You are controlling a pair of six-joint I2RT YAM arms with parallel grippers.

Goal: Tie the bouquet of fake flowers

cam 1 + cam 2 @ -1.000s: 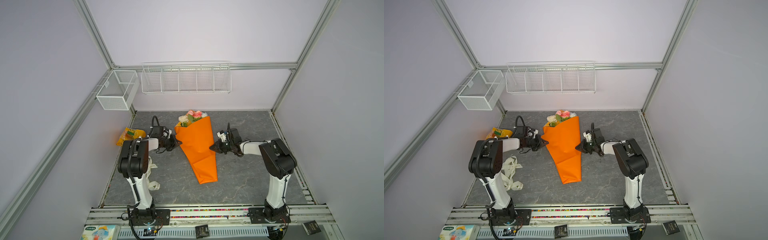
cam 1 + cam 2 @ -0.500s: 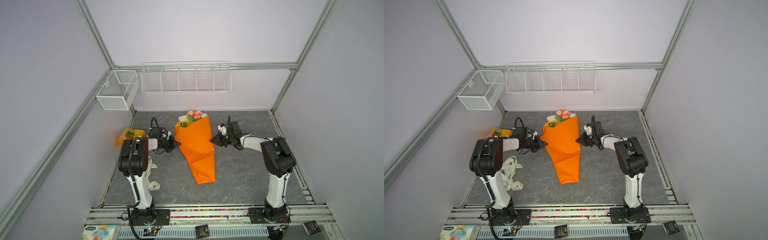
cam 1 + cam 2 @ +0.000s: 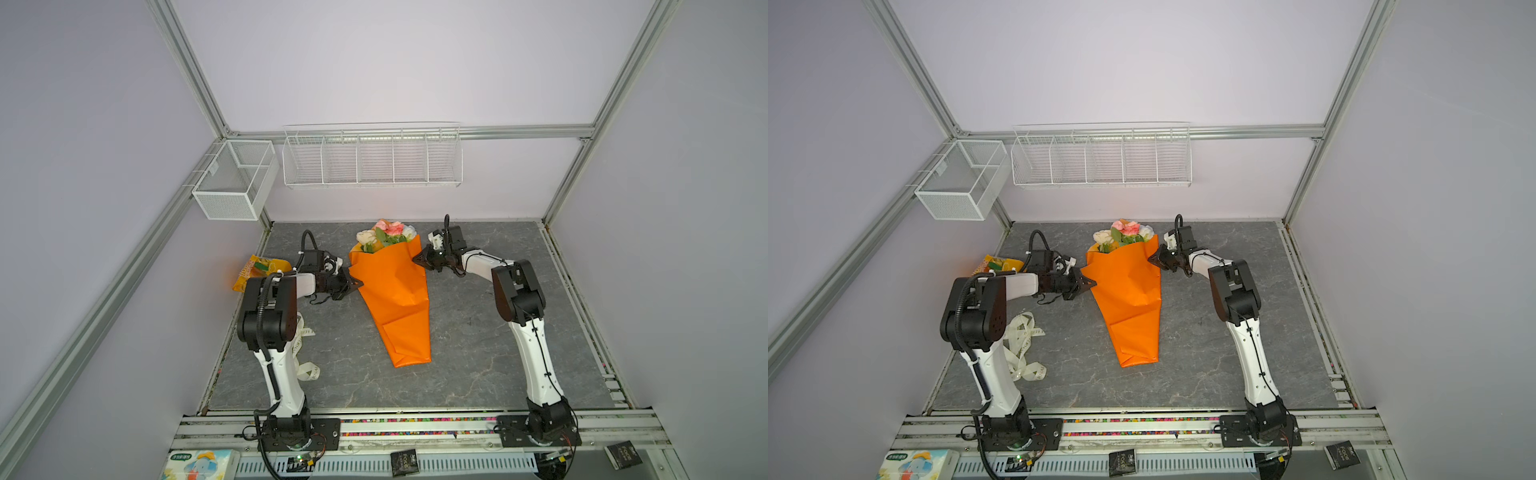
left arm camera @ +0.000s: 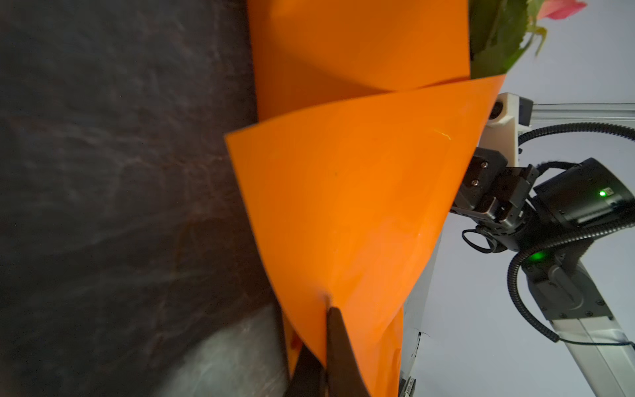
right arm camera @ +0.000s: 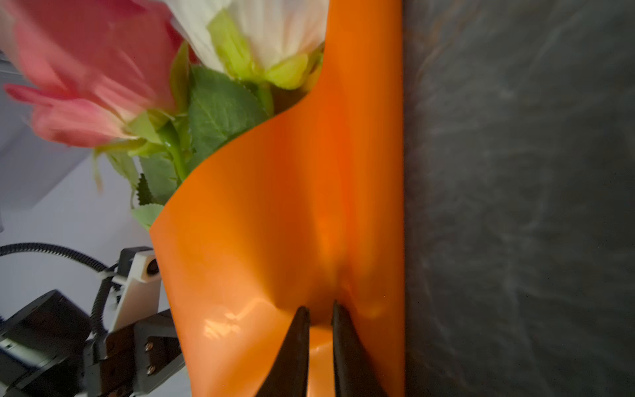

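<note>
Orange paper (image 3: 390, 291) wraps the bouquet (image 3: 386, 235); left tool (image 3: 358, 284) and right tool (image 3: 417, 259) each pinch its edge (ribbon (image 3: 1025, 332), well apart, unused): tying not yet begun.

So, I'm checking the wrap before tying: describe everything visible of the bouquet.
The bouquet is pink, cream and white roses with green leaves, wrapped in a glossy orange paper cone, creased mid-length and folded at its tip. It lies on the table, blooms toward the back wall. The left gripper pinches the paper's left edge; the right gripper pinches a fold at its right edge. It is untied.
</note>
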